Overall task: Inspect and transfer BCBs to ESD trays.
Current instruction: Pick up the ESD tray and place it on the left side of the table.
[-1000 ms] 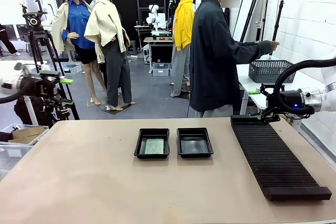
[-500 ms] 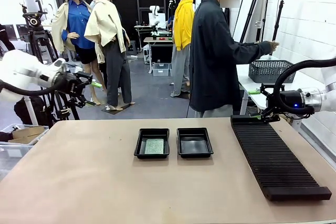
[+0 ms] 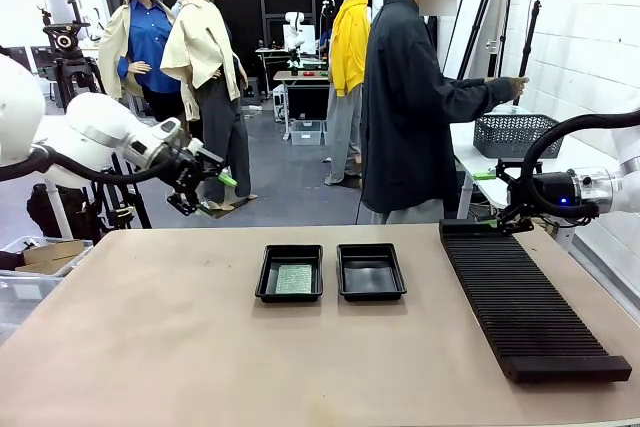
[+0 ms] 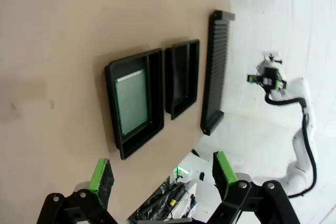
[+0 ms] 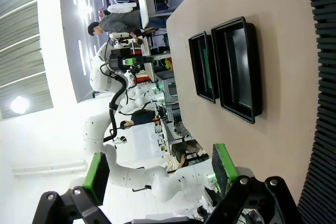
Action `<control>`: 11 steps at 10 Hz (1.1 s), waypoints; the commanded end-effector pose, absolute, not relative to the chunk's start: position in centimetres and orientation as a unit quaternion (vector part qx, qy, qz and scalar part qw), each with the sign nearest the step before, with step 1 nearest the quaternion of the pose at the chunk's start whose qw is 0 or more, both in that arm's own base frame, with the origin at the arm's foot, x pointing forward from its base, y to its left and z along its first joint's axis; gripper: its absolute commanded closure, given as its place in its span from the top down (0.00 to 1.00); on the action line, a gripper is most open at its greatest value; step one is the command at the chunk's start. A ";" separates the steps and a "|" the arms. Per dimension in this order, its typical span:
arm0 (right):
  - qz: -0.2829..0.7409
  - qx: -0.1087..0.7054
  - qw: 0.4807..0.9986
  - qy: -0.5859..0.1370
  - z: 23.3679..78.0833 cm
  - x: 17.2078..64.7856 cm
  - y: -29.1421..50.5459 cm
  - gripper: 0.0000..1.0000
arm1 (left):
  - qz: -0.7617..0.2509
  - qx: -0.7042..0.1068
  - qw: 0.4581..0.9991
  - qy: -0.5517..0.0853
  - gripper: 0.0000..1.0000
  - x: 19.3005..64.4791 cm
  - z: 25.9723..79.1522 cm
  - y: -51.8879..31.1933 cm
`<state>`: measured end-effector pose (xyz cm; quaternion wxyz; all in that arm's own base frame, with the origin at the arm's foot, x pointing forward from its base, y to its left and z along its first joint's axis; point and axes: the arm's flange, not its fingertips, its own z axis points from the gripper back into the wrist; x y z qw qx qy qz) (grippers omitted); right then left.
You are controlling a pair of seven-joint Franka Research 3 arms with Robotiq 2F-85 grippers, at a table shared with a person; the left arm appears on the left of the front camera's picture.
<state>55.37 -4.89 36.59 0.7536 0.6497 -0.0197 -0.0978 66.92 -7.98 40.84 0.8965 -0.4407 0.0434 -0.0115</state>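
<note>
Two ESD trays lie side by side at the table's middle. The left tray (image 3: 264,273) (image 4: 111,109) (image 5: 196,65) holds a green BCB (image 3: 294,279) (image 4: 130,101). The right tray (image 3: 371,274) (image 4: 181,77) (image 5: 239,67) has a bare floor. My left gripper (image 3: 215,175) (image 4: 163,171) hangs open and empty above the table's far left edge, left of the trays. My right gripper (image 3: 500,199) (image 5: 158,170) stands open and empty over the far end of the rack, and it is small in the left wrist view (image 4: 268,75).
A long ribbed black rack (image 3: 525,297) (image 4: 215,72) (image 5: 321,77) lies along the table's right side. A person in a dark jacket (image 3: 410,97) stands at the far side, hand reaching toward a dark mesh basket (image 3: 515,134) on a side table. Tripods stand at the far left.
My left arm has swung in from the far left toward the table, its open gripper moving right and lower. The right arm has not moved.
</note>
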 end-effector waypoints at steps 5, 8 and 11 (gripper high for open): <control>-0.100 0.647 0.756 -0.022 36.7 55.3 -4.8 1.00 | 0.031 -0.340 0.939 0.033 1.00 65.9 36.7 -14.7; -0.100 0.647 0.756 -0.022 36.7 55.3 -4.8 1.00 | 0.026 -0.296 0.954 0.031 1.00 65.1 36.4 -16.8; -0.100 0.647 0.756 -0.022 36.7 55.3 -4.8 1.00 | 0.028 -0.239 0.970 0.040 1.00 64.0 35.2 -19.2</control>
